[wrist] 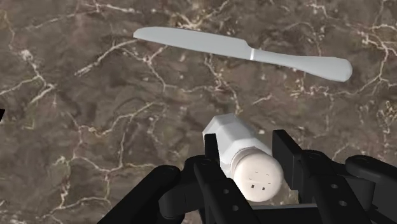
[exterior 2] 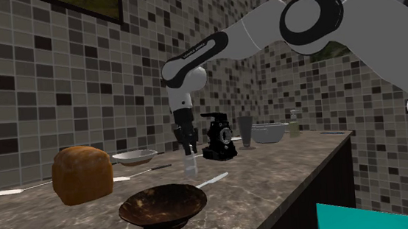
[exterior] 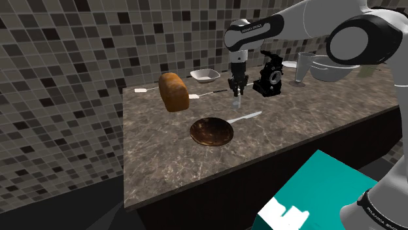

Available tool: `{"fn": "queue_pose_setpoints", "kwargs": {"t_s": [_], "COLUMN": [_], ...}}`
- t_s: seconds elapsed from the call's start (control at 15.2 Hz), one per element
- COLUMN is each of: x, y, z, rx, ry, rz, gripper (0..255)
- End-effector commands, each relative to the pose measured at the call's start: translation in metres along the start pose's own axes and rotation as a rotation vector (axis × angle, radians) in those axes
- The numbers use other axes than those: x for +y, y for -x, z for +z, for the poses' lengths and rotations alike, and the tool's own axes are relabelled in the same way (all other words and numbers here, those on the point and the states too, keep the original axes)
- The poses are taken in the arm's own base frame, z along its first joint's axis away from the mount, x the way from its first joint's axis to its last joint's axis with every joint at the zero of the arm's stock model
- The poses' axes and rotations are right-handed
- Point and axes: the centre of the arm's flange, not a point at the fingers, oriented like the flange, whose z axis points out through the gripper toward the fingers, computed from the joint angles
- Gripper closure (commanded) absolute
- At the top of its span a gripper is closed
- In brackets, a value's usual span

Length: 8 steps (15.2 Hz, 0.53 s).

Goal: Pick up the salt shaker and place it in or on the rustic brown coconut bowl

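A small white salt shaker (wrist: 245,156) with a holed cap stands clasped between my black fingers, still on the dark marble counter (wrist: 95,114). In the shoulder view the gripper (exterior: 237,93) points straight down, with the shaker (exterior: 238,101) under its fingertips, on the counter behind the bowl. The brown coconut bowl (exterior: 211,131) sits toward the front of the counter, nearer the shoulder view's lower left of the gripper. In the second exterior view the shaker (exterior 2: 191,165) stands between the gripper's fingertips, beyond and to the right of the bowl (exterior 2: 162,207).
A silver knife (exterior: 244,117) lies beside the bowl, below the gripper. A brown bread loaf (exterior: 173,91) stands at the shoulder view's left. A white dish (exterior: 204,76), a black appliance (exterior: 269,77), a glass (exterior: 303,67) and a large bowl (exterior: 330,69) line the back.
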Motion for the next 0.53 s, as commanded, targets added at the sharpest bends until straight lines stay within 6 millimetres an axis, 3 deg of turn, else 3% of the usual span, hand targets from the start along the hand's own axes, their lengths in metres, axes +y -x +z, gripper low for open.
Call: {"fn": "queue_pose_setpoints", "kwargs": {"t_s": [0.0,0.46], "x": [-0.001,-0.004], "y": [0.002,0.010], "z": [-0.010,-0.046], "rx": [0.000,0.000], "ry": [0.000,0.000], "rz": [0.000,0.000], "gripper": [255,255]}}
